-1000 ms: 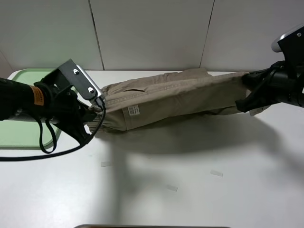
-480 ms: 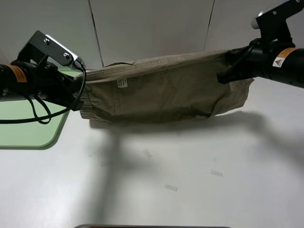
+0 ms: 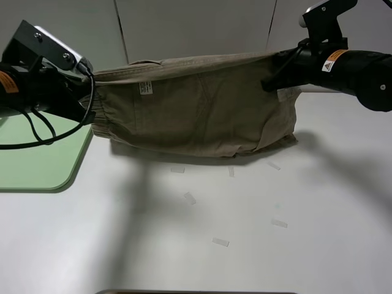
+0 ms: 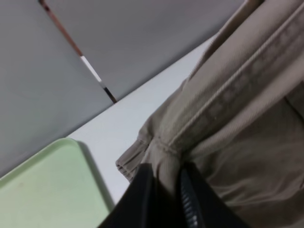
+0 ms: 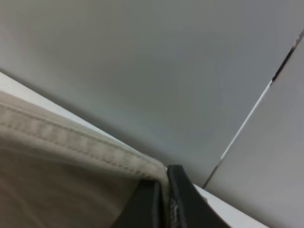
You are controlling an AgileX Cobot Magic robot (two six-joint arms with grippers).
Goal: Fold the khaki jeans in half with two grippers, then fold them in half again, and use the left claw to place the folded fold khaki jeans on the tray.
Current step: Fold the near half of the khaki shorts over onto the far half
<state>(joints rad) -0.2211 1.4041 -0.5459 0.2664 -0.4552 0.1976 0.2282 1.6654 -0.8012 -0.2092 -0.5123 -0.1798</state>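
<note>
The khaki jeans point(image 3: 196, 107) hang stretched between both arms above the white table, their lower edge brushing the surface. My left gripper point(image 3: 89, 79) is shut on the gathered waistband end at the left; the left wrist view shows its black fingers point(image 4: 142, 194) pinching a fold of the khaki jeans point(image 4: 228, 109). My right gripper point(image 3: 272, 67) is shut on the opposite top corner; in the right wrist view its fingers point(image 5: 178, 199) clamp the stitched hem of the jeans point(image 5: 71, 137). The mint-green tray point(image 3: 30, 153) lies on the table at the left, under the left arm.
Several small bits of clear tape point(image 3: 220, 242) lie on the white table point(image 3: 245, 214) in front of the cloth. A grey panelled wall point(image 3: 196, 30) stands close behind. A dark edge point(image 3: 184, 292) shows at the near table border.
The left arm rose; the cloth now hangs as a taller sheet. The right gripper moved left, the left gripper moved up and left.
</note>
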